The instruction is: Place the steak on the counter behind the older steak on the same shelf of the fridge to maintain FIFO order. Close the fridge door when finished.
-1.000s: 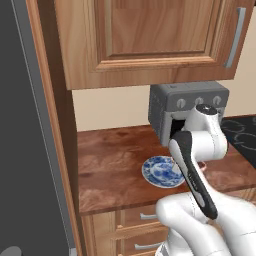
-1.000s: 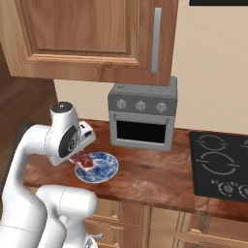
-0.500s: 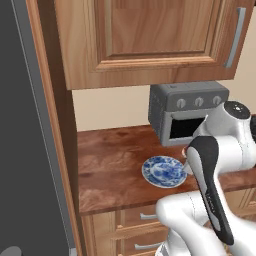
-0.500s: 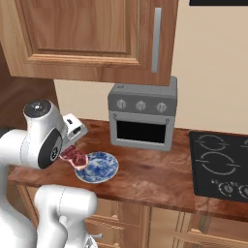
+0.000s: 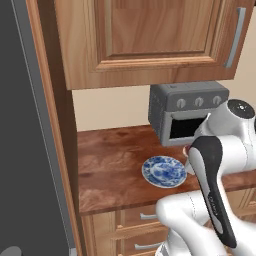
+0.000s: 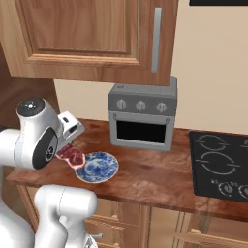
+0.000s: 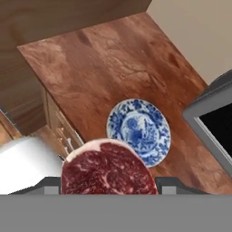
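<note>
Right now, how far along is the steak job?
Done: the steak is off the plate and lifted above the counter. In hand: the gripper is shut on it. Left: carry it to the fridge, set it behind the older steak, close the door.

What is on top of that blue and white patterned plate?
Nothing rests on the blue and white patterned plate. The pinkish-red marbled steak hangs above its edge, covering a small part of the rim.

Plate (image 5: pixel 164 171) and toaster oven (image 5: pixel 187 112) stand on counter (image 5: pixel 110 165).
</note>
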{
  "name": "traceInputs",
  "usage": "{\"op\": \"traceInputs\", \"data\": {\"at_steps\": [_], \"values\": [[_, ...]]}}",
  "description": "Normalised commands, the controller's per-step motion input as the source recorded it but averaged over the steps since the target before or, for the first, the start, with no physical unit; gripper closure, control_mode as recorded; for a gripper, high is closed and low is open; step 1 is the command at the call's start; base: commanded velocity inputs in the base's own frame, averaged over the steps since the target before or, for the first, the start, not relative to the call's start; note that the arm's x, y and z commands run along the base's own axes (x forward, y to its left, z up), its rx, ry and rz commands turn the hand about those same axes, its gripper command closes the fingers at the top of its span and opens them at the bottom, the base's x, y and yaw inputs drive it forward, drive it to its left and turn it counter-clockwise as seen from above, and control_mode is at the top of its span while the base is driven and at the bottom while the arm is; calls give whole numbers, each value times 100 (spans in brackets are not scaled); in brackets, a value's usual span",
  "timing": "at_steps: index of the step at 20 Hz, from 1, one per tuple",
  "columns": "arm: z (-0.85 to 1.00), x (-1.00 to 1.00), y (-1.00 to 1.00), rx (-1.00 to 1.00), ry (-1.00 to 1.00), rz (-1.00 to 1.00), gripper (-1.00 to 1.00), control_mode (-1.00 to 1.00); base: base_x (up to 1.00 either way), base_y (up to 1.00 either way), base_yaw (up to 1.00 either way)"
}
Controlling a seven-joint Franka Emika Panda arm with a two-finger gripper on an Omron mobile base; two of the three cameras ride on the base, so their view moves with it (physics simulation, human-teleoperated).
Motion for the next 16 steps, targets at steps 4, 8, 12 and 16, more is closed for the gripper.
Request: {"op": "traceInputs", "data": {"at_steps": [4,8,12,16], "values": [[-5,-39,-3,0,-6,0,100,100,-25,-4,0],[0,0,0,0,0,0,100,100,-100,-9,-4],[0,0,0,0,0,0,100,100,-100,0,-3],[0,0,0,0,0,0,100,100,-100,0,-2]]}}
